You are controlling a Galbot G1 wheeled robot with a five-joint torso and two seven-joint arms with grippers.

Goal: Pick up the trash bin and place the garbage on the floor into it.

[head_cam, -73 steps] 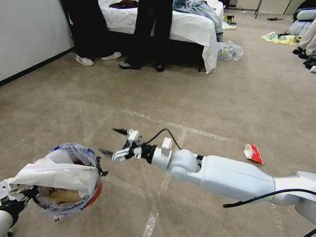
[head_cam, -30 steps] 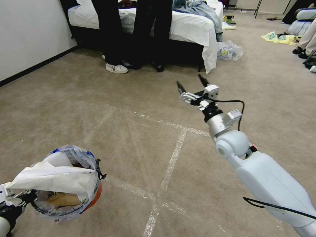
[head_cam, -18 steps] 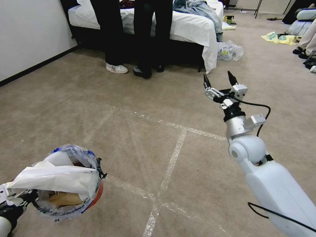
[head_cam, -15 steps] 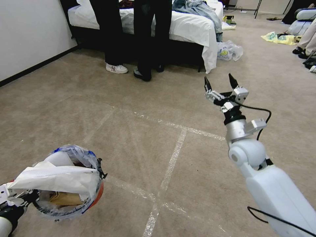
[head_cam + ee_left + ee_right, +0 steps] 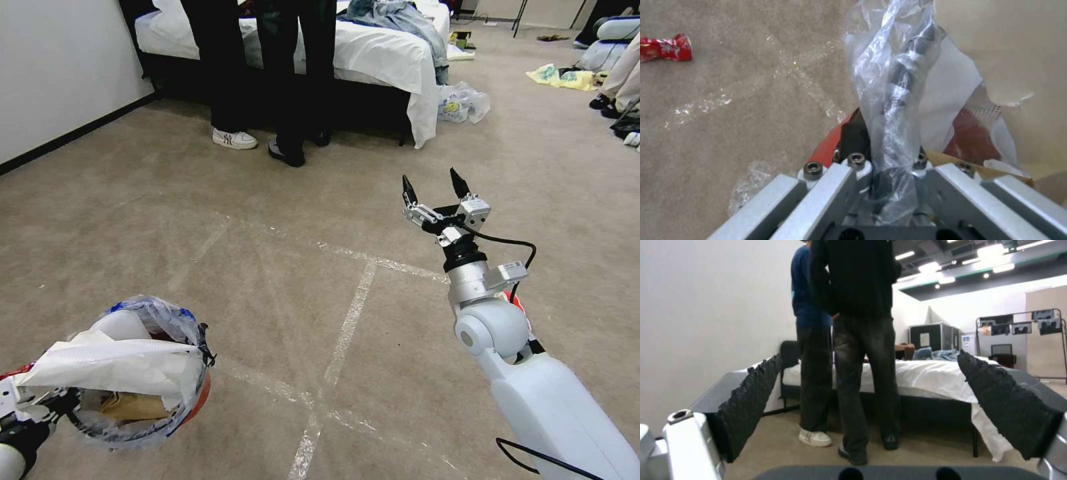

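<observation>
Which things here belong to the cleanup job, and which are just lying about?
Job: trash bin, held at its rim by the left gripper; red crushed wrapper on the floor; open right gripper.
Lying about: bed; denim clothes on it; clear plastic bag beside it; yellow bag.
</observation>
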